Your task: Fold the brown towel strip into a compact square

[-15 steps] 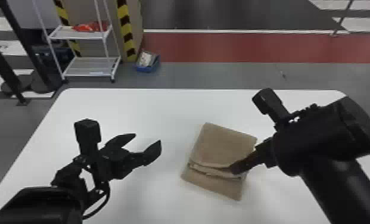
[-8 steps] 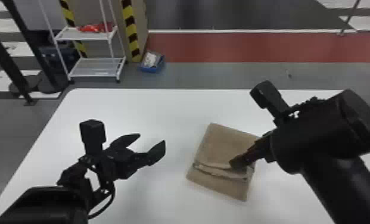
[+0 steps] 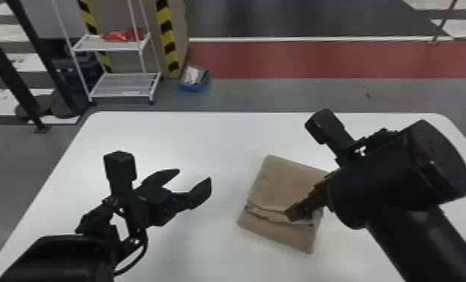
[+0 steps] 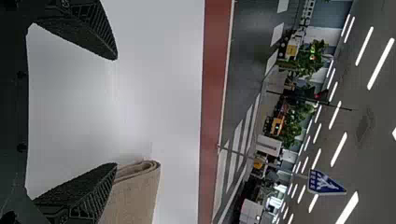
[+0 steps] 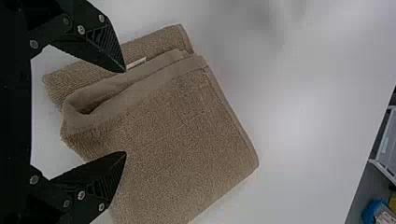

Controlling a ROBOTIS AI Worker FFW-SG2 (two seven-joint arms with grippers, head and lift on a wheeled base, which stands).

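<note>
Hovering over the near part of the brown towel strip [image 3: 280, 183], the right gripper [image 3: 295, 214] has its fingers spread, with towel showing in the gap between them; nothing is pinched, though I cannot tell whether either tip touches the cloth. The towel lies folded in layers, its upper panel stopping short of the lower layer, which juts out toward the robot. Along that step the hems bunch a little (one corner gapes like a loose cuff), and a small pale tag [image 5: 136, 63] peeks out close to a fingertip.

Left of the towel and well apart from it, the left gripper [image 3: 194, 174] is open and empty above the table. Beneath the towel is the white table [image 3: 205, 142]. Beyond the towel, past the table's far edge, runs a red floor band [image 3: 299, 60]; beyond and to its left stand a blue bin [image 3: 193, 88] and, farther left, a white rack [image 3: 121, 84].
</note>
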